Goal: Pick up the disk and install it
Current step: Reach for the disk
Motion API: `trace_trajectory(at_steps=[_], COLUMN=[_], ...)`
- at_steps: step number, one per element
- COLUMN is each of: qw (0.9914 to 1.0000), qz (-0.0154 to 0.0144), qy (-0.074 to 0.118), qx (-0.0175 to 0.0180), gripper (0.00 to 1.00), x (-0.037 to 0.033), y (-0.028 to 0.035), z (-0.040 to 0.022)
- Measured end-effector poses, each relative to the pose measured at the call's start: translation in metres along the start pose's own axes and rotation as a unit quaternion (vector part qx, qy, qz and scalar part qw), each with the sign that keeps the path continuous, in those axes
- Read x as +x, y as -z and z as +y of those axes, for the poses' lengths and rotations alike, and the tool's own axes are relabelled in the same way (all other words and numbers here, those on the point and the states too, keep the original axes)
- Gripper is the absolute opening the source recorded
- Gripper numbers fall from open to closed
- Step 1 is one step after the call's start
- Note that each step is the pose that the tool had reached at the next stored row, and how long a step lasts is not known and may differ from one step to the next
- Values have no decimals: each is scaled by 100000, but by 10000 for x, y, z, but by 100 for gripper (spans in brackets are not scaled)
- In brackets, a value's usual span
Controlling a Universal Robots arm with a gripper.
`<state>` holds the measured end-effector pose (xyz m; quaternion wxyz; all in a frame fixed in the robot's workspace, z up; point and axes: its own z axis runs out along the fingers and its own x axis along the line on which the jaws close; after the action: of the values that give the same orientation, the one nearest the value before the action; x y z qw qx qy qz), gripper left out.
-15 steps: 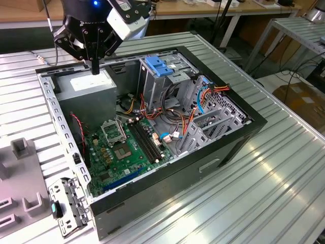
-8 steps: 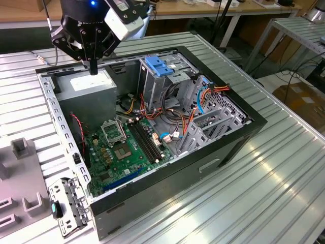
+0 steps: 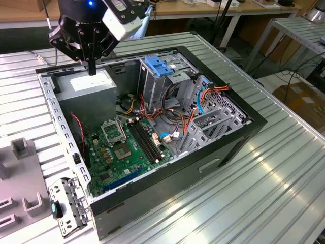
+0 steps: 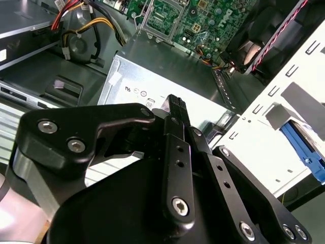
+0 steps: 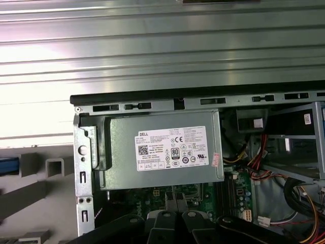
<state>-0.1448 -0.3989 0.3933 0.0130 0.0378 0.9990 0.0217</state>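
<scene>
1. Grey fixture blocks (image 3: pixel 23 147): set at the exterior view's left, on the ribbed metal surface (image 3: pixel 284 173), just beside the PC case (image 3: pixel 223 147).
2. Disk (image 4: pixel 303 151): shown as a blue carrier edge in both wrist views (image 5: pixel 7 165). It is placed outside the case, beyond its perforated wall (image 4: pixel 284 101), by the fixture blocks. It is well apart from the claw and not held.
3. Claw (image 3: pixel 92 68): black, with its fingers (image 4: pixel 175 132) drawn narrow, tips together, nothing gripped. It is held over the grey metal box; whether they touch cannot be told.
4. Grey metal box (image 3: pixel 89 86) w/ white sticker: fitted in the case corner nearest the exterior view's left, below the claw.
5. Mainboard (image 3: pixel 122 147): green, laid flat on the case floor, next to the box.
6. Latch plate (image 3: pixel 158 66): light blue, ribbed, seated atop the drive cage approx. mid-case.
7. Cables (image 3: pixel 203 94): orange, red and blue, bundled towards the exterior view's right, inside the case.
</scene>
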Motion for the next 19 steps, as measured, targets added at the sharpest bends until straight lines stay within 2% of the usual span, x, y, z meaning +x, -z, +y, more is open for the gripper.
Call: trace_trajectory(at_steps=[19], qw=[100000], qz=[-2], qy=[-3], qx=[1], gripper=[11], x=[79], y=[2], z=[-6])
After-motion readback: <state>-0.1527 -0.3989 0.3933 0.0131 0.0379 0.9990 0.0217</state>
